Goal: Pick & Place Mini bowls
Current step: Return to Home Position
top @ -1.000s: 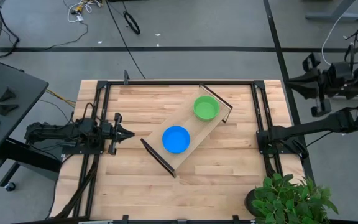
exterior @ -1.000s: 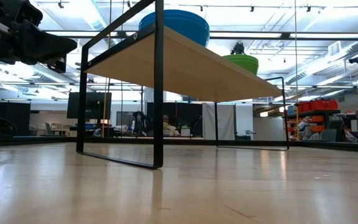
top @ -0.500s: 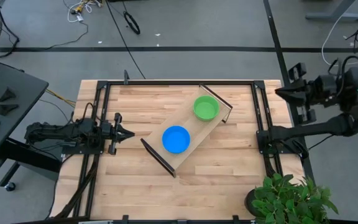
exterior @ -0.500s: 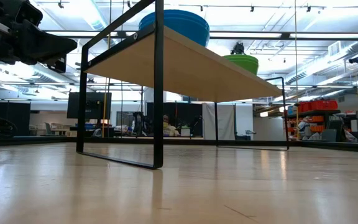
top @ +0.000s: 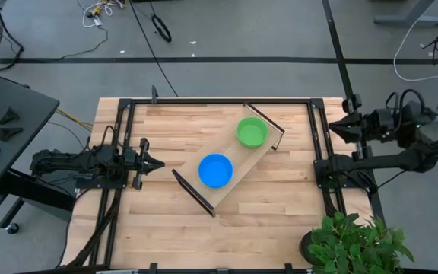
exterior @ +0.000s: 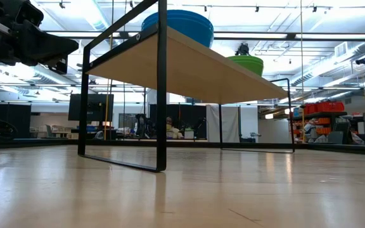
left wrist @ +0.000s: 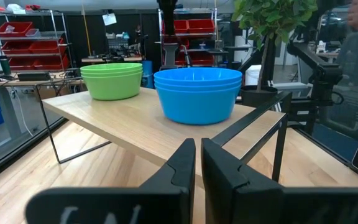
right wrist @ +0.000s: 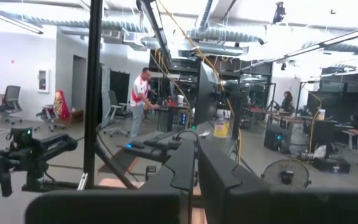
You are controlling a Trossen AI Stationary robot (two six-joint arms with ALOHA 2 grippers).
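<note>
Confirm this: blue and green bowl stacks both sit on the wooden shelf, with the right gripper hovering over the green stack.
No: the high view shows the right gripper at the table's right edge, far from the green stack. Both stacks do sit on the wooden shelf.

Floor [top: 226, 38]: grey, dark seams, loose cables [top: 95, 14] beyond the tabletop [top: 280, 205] | Furniture: dark desk [top: 6, 106] left of the wooden tabletop; potted plant [top: 356, 240] at a right-hand corner; shelving with red bins [left wrist: 14, 28]; office chair [right wrist: 8, 99] | Ceiling [exterior: 233, 19]: open – ducts, strip lights on | Wall [right wrist: 17, 62]: white | Person [right wrist: 140, 93] standing at a workstation
</note>
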